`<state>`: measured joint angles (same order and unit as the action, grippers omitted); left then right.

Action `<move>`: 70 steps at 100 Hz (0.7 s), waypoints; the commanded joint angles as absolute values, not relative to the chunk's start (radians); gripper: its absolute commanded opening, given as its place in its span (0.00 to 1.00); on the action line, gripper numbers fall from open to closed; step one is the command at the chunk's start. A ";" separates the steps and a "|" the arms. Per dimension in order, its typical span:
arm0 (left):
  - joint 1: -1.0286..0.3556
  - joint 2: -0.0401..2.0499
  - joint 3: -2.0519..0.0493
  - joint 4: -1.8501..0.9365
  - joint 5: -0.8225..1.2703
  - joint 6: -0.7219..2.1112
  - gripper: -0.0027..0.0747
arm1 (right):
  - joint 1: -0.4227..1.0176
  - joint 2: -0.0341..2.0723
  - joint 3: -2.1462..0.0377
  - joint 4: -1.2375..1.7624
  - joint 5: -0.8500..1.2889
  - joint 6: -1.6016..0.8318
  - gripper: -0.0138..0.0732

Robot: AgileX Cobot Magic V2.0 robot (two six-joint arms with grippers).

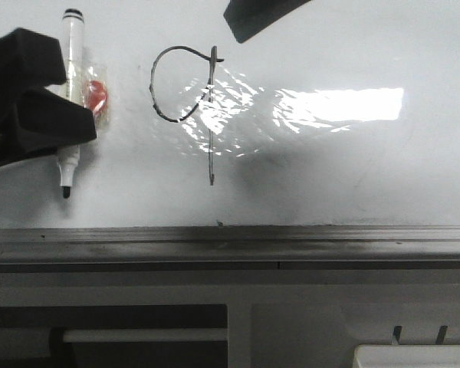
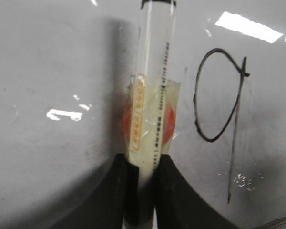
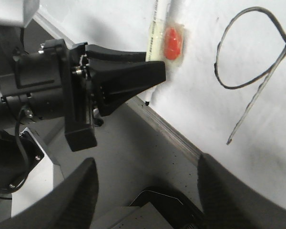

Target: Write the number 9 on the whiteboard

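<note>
The number 9 (image 1: 213,77) is drawn in thin black line on the whiteboard (image 1: 353,169), an open loop joined to a long stem. It also shows in the left wrist view (image 2: 237,129) and the right wrist view (image 3: 257,98). My left gripper (image 1: 70,96) is shut on a white marker (image 1: 73,61) with its black tip pointing down, left of the 9. The marker (image 2: 155,95) lies against a clear holder with a red disc (image 2: 169,121) on the board. My right gripper (image 3: 145,176) is open and empty, off the board; one part of it shows at the top of the front view (image 1: 257,17).
The grey metal frame rail (image 1: 291,241) runs along the board's lower edge. Below it are a white bar (image 1: 138,335) and a white box (image 1: 414,356). A dark tray (image 3: 157,200) lies under my right gripper. Bright glare (image 1: 337,103) sits right of the 9.
</note>
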<state>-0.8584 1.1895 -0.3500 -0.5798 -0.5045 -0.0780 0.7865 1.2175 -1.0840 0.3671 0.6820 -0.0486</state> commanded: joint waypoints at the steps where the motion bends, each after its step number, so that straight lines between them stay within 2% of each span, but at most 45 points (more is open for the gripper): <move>1: -0.863 1.199 -0.372 -0.589 -0.566 -0.084 0.01 | 0.787 1.198 -1.113 0.386 0.640 -0.060 0.61; 46: -0.863 1.218 -0.372 -0.585 -0.569 -0.084 0.02 | 0.787 1.198 -1.113 0.388 0.652 -0.060 0.61; 56: -0.863 1.218 -0.372 -0.585 -0.567 -0.084 0.13 | 0.787 1.198 -1.113 0.388 0.652 -0.060 0.61; 67: -0.863 1.216 -0.372 -0.585 -0.573 -0.084 0.38 | 0.787 1.198 -1.113 0.388 0.652 -0.060 0.61; 70: -0.863 1.216 -0.372 -0.585 -0.573 -0.084 0.42 | 0.787 1.198 -1.113 0.388 0.652 -0.060 0.61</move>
<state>-0.8627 1.2184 -0.3500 -0.5719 -0.5337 -0.0796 0.7865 1.2175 -1.0840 0.3696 0.6973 -0.0511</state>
